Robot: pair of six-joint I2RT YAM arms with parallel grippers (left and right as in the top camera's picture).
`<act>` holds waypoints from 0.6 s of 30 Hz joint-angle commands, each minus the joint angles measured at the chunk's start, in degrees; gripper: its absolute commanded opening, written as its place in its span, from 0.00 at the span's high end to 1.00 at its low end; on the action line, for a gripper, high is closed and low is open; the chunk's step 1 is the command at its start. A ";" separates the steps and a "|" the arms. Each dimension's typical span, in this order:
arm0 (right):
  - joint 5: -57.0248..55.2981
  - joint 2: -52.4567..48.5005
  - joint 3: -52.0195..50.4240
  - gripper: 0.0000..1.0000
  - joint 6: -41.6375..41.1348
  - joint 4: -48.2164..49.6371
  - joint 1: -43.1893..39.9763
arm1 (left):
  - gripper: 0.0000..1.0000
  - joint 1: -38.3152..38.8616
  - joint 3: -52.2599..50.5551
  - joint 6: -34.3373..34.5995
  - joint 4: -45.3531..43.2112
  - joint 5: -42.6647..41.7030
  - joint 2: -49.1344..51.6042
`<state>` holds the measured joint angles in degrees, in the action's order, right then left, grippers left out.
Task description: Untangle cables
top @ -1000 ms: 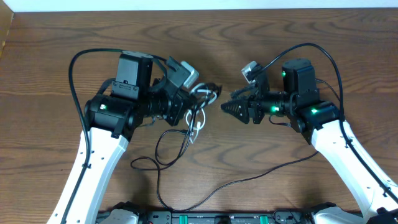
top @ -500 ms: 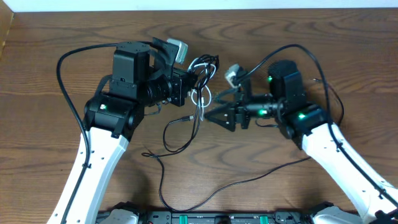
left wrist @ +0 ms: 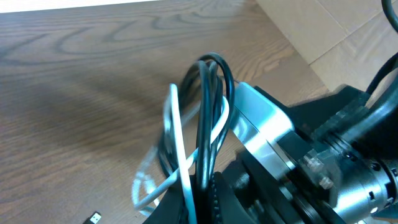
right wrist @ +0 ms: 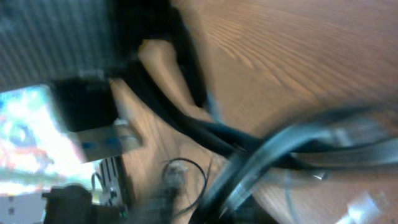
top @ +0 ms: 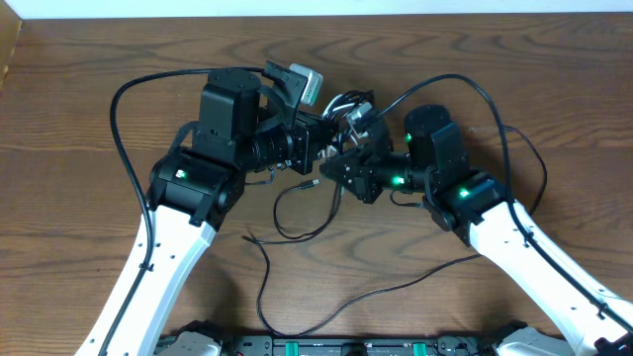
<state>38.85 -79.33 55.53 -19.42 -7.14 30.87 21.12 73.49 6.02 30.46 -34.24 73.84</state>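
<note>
the left gripper (top: 324,138) is closed on the cable bundle (top: 346,102) and holds it lifted above the wooden table (top: 99,59), near the middle of the far half. in the left wrist view the black cable (left wrist: 205,112) rises from between the fingers in a tall narrow loop of several strands, and the white cable (left wrist: 177,130) runs up beside it and crosses over it. the 2 are wound together.

the right gripper (top: 341,166) is just beside the bundle, under and slightly to the right of it, tip to tip with the left gripper. i cannot tell whether its jaws are open or closed: the overhead view shows only a dark wedge, and the right wrist view is blurred, with dark strands crossing close to the lens.

the rest of the black cable hangs down from the bundle, makes a loose loop on the table between the 2 arms, then trails toward the near edge and curves off under the right arm. a small plug (left wrist: 93,218) lies on the wood.
</note>
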 commanded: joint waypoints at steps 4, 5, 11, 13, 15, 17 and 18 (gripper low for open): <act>-8.94 -0.13 0.17 0.99 -0.50 -4.35 -0.31 | 0.92 0.11 0.66 -1.40 0.09 -1.03 0.04; -10.58 -0.13 0.17 0.99 -0.48 -6.60 -0.94 | 0.92 -0.13 0.66 -1.49 0.37 -0.50 0.04; -13.88 -0.13 0.17 0.99 -0.48 -15.50 -6.49 | 0.92 -3.82 0.66 -1.46 5.16 4.11 -0.13; -13.88 -0.13 0.17 0.99 -0.46 -17.00 -8.24 | 0.92 -5.55 0.66 -1.49 6.58 4.22 -0.17; -13.88 -0.13 0.17 0.99 -0.44 -18.32 -10.36 | 0.92 -7.61 0.66 -1.49 8.00 4.59 -0.20; -13.86 -0.13 0.17 0.99 -0.11 -19.78 -13.70 | 0.92 -10.95 0.66 -1.49 10.14 4.98 -0.20; -13.86 -0.13 0.17 0.99 0.26 -20.79 -15.76 | 0.92 -13.25 0.66 -1.49 11.65 4.98 -0.24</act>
<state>28.51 -79.35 55.55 -19.49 -26.09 19.07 12.29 73.49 5.52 40.53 -31.38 73.89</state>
